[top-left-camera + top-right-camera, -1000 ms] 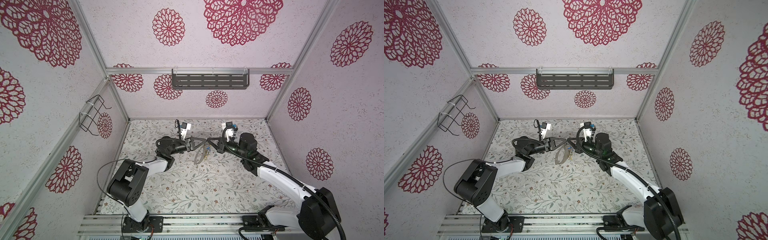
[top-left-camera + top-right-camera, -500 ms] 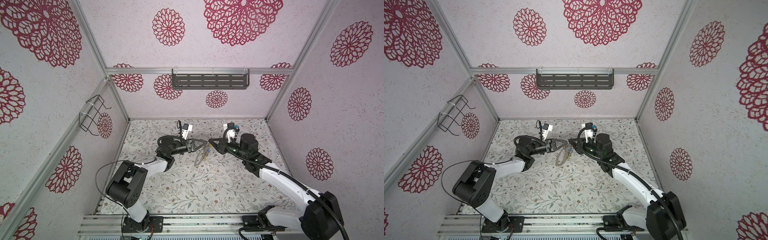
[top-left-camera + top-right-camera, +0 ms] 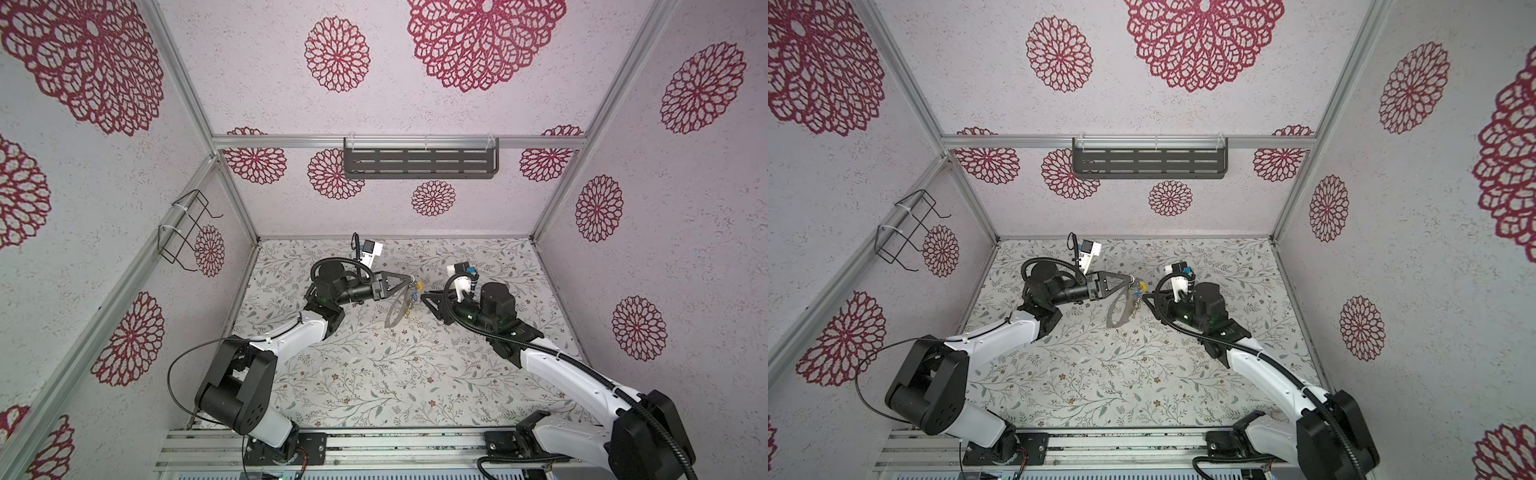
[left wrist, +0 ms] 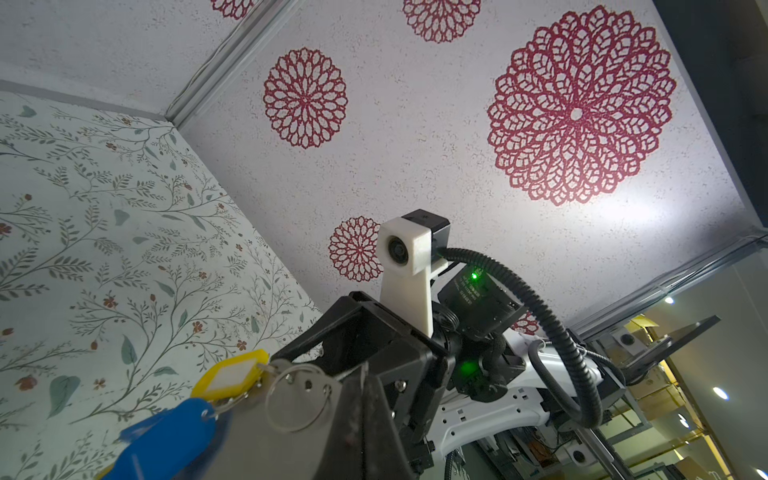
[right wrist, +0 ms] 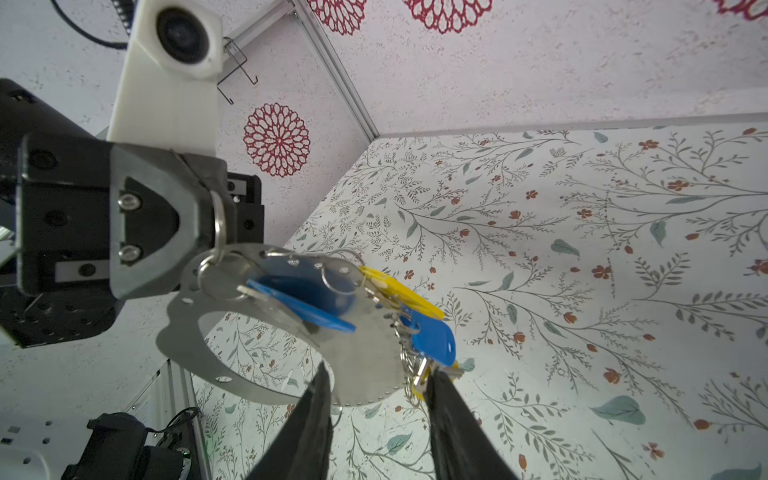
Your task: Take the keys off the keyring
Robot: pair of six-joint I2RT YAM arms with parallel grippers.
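Progress: none of the keys looks freed yet; by my judgement you have every tag left to take off
Right gripper [image 5: 376, 399]: jaws partly apart and holding nothing, just beside the keyring's toothed rim
The keyring [image 5: 183, 357]: hangs clear of the table, between your two grippers
The keys [image 5: 432, 338]: blue and yellow tags bunched on the keyring, on the side toward your right gripper
Left gripper [image 5: 217, 224]: clamped tight at the keyring's top, on a small metal loop [image 5: 219, 232] threaded through it
Wire basket [image 3: 183, 232]: well apart from the keyring, on the side wall; nothing shows in it
Grey shelf [image 3: 419, 164]: far behind the keyring, on the back wall; nothing shows in it
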